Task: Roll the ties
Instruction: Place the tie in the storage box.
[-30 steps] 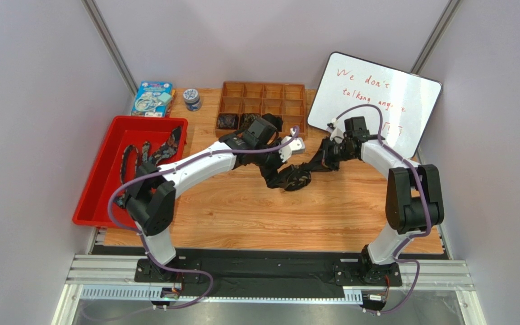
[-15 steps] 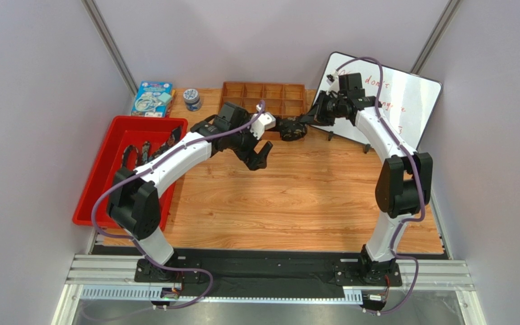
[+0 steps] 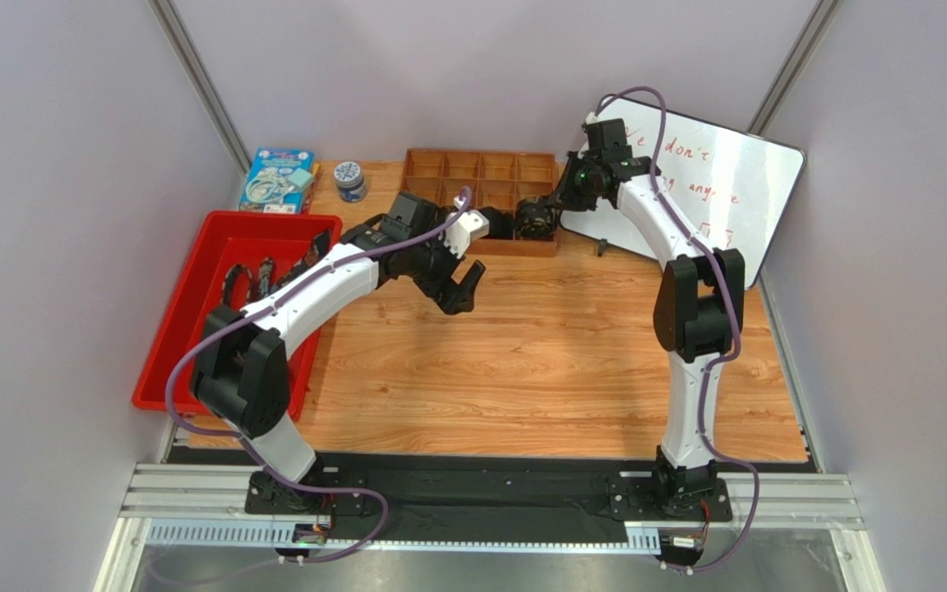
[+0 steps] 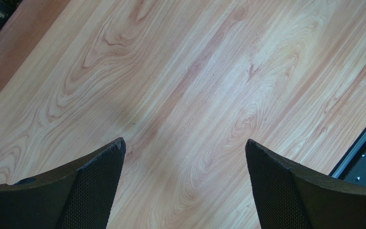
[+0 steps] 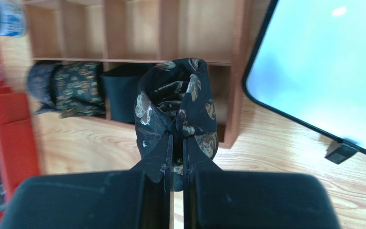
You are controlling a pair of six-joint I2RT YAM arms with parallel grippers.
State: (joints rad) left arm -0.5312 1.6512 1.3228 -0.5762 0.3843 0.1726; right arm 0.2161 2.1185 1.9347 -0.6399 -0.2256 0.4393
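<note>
L gripper (image 3: pixel 463 286) is spread wide w/ nothing between the fingers. It hangs over the bare wood table (image 3: pixel 540 358), just in front of the divided wooden box (image 3: pixel 481 165). Its wrist cam shows only wood grain under the two black fingertips (image 4: pixel 99 171).

R gripper (image 5: pixel 177 140) is clamped on the rolled tie (image 5: pixel 175 102). The fingers are pressed nearly together on the lower fold and the coil sticks out past the tips. From the top cam the rolled tie (image 3: pixel 532 223) is at the box's front row, toward the right end, next to the whiteboard (image 3: pixel 713 173). Can't tell if it's touching the box or held just above it.

R wrist cam shows three more coils in the front row, left of the held one: a blurry dark coil, a patterned coil (image 5: pixel 77 88) and a plain dark coil (image 5: pixel 122 95), side by side. The back-row compartments I can see hold nothing.

Loose ties (image 3: pixel 244 281) lie in the red tray (image 3: pixel 182 339) at the table's left edge, partly behind the L arm. A blue box (image 3: pixel 277 179) and a small jar (image 3: pixel 349 180) sit at the far left corner, well apart from both grippers.
</note>
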